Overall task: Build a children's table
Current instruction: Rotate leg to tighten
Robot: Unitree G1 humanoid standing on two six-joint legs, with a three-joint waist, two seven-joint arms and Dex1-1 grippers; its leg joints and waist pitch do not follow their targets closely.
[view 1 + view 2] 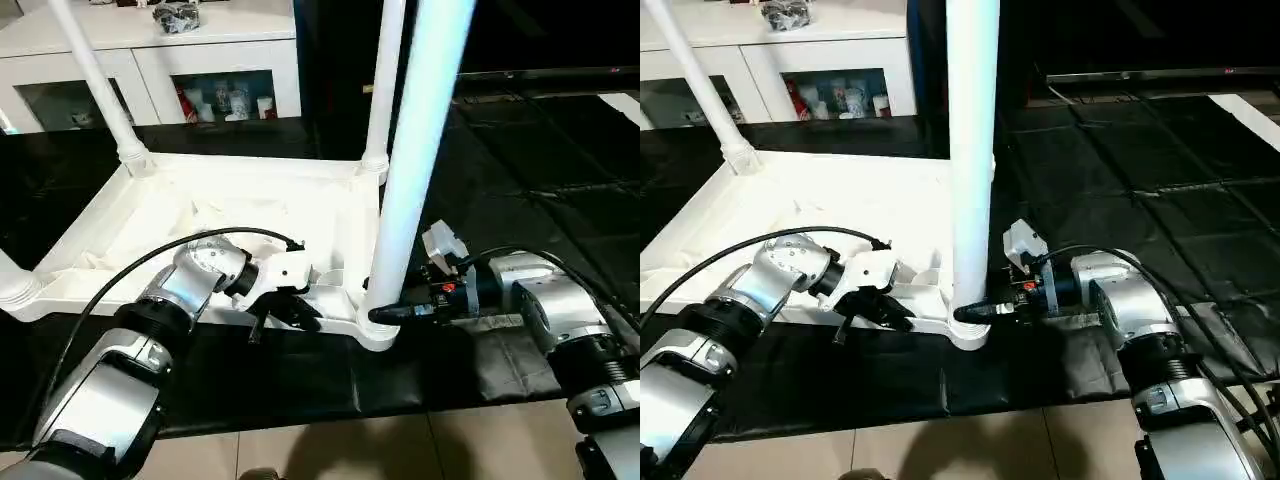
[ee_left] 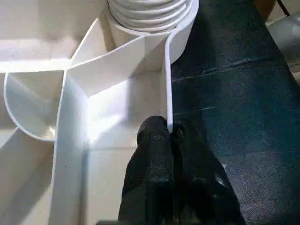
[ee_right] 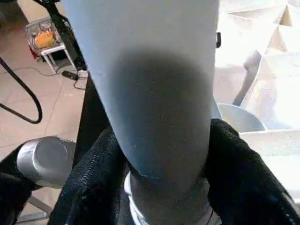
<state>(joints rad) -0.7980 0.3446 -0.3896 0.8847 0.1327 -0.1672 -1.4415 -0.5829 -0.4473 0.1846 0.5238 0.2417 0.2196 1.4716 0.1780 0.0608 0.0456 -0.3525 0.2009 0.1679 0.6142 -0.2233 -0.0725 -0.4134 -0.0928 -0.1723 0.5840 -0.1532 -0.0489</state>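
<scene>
The table top (image 1: 230,215) lies upside down on a black mat (image 1: 420,370), ribbed underside up, with legs standing up from its corner sockets.

The left jaws (image 2: 171,136) are together, pinched on the thin near rim of the top, one finger inside the rim and one outside over the mat. Just beyond them along that rim is the near corner socket (image 2: 150,18) with a leg (image 1: 415,160) seated in it.

The right jaws (image 1: 385,314) reach in level from the other side and straddle the foot of that same leg right above the socket; the black fingers (image 3: 243,173) sit on either side of it, hugging its round wall, though whether they press it tight I cannot tell.

The two sets of jaws are near each other, with the corner socket between them. Two more legs (image 1: 95,75) rise from the far corners, well beyond both jaws. Past them stands a white cabinet (image 1: 215,70) with glass doors.
</scene>
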